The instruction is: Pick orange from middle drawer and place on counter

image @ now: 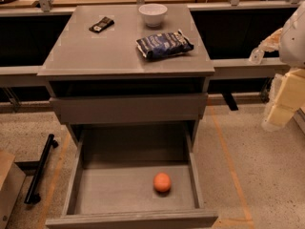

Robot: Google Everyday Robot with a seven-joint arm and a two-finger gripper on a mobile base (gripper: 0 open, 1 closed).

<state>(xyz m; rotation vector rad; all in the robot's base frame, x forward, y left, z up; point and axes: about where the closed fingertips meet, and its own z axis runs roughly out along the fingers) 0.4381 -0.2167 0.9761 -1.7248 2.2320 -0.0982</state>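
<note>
Off to the right, higher than the bench top, the pincer hangs well apart from the orange, and I cannot tell how wide it stands. The orange sits right of centre on the floor of the open middle drawer. On the grey bench above are a white bowl and a dark blue packet.

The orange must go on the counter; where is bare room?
Bare: the counter's front strip, nearer than the blue bag and black packet. Crowded: back right, around the white bowl. The gripper hangs off the counter's right side.
</note>
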